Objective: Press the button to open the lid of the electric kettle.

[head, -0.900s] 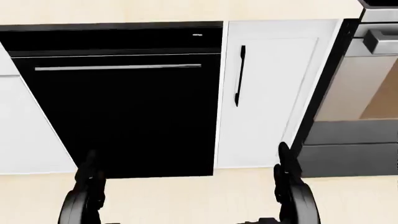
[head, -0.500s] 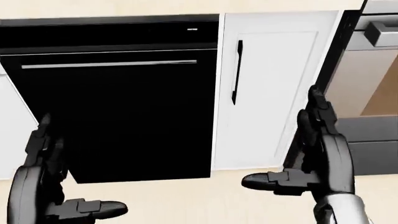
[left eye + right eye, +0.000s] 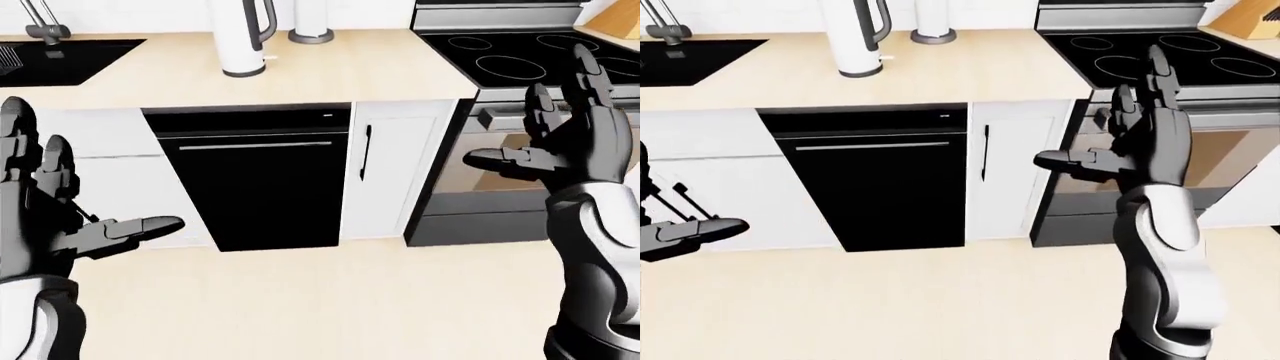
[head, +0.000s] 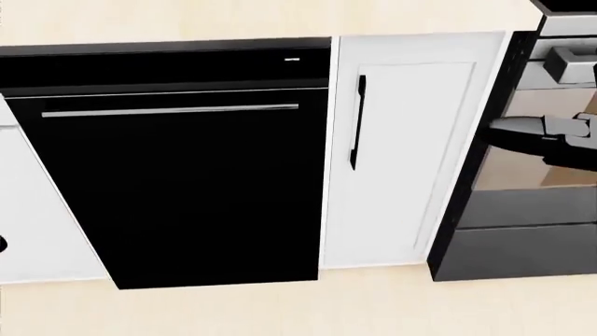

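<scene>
The white electric kettle [image 3: 243, 37] stood on the pale counter [image 3: 330, 71] at the top of the left-eye view, above the black dishwasher [image 3: 255, 180] — well apart from both hands. The left hand [image 3: 60, 217] and the right hand [image 3: 1140, 142] were raised with fingers spread, holding nothing (the kettle's button could not be made out).

Bench [image 3: 340, 75] bare along its near edge, open approach. Kettle [image 3: 243, 37] nearer the front edge than the back; a grey cylinder's base [image 3: 310, 34] just beside it on the right. Sink [image 3: 70, 56] flanks left, cooktop [image 3: 520, 56] right.
</scene>
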Motion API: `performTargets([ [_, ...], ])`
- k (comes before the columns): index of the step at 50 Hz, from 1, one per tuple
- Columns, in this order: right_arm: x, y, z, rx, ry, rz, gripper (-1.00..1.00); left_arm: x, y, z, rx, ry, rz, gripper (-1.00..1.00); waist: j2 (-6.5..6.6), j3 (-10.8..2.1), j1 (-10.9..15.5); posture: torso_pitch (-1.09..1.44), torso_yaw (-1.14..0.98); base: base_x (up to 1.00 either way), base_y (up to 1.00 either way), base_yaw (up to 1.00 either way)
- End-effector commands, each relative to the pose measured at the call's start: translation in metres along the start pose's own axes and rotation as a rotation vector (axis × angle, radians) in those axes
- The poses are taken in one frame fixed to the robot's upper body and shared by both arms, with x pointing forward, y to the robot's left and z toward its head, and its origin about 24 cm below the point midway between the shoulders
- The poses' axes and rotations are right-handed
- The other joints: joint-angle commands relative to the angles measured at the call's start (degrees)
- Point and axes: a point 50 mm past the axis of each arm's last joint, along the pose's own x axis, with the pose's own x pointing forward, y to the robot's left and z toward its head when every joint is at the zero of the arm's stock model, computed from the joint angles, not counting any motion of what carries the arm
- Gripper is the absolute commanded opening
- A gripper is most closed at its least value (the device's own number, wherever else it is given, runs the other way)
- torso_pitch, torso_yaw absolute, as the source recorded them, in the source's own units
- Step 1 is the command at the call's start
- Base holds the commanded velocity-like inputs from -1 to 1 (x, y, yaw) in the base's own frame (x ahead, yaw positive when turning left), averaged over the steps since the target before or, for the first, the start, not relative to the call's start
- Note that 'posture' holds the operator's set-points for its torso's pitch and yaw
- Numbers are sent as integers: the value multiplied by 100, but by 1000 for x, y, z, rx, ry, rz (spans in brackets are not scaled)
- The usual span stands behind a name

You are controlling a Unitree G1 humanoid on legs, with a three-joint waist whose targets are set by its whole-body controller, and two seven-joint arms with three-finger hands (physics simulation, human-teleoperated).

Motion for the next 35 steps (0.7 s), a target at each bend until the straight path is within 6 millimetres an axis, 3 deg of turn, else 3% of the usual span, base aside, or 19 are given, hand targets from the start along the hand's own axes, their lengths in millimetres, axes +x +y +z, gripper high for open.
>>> performTargets([
  [1,0,2,12,1,-64,12,100,0,-1,11,10,-56,-10,100,5,-65,-1,0,0,0,0,0],
  [5,1,2,15,-5,-71,14,100,-1,2,19,28,-74,0,100,5,-60,-2,0,0,0,0,0],
  [6,0,2,17,-1,-74,19,100,-2,2,20,29,-78,1,100,39,-159,-19,0,0,0,11,0],
  [9,0,2,20,-9,-85,21,100,-2,2,23,30,-84,2,100,33,-82,-32,0,0,0,13,0],
  [14,0,1,21,-14,-88,24,100,-2,1,23,29,-85,-3,100,245,-35,-64,0,0,0,18,0],
  [18,-1,2,20,-14,-86,27,100,-3,0,23,30,-87,-5,100,194,-40,-76,0,0,0,22,0],
  [21,-1,2,20,-15,-86,29,100,-3,1,24,32,-89,-3,100,16,-62,-79,0,0,0,24,0],
  [23,-1,2,19,-15,-85,30,100,-3,1,24,32,-89,-4,100,-184,-34,-64,0,0,0,25,0],
  [24,-1,3,19,-14,-85,33,100,-4,1,23,32,-89,-4,100,-347,-73,-59,0,0,0,25,0],
  [25,-2,3,20,-12,-84,33,100,-4,1,21,35,-86,-7,100,-96,-31,-118,0,0,0,24,0],
  [27,-2,3,19,-10,-83,34,100,-4,0,20,34,-83,-9,100,-252,-67,-83,0,0,0,25,0],
  [29,-2,3,19,-9,-82,36,100,-4,0,21,33,-85,-10,100,-233,-115,-77,0,0,0,25,0],
  [33,-3,3,18,-9,-80,38,100,-4,0,20,32,-84,-9,100,15,12,-83,0,0,0,25,0],
  [35,-3,4,18,-11,-81,40,100,-4,0,21,33,-85,-9,100,283,-27,-108,0,0,1,25,0],
])
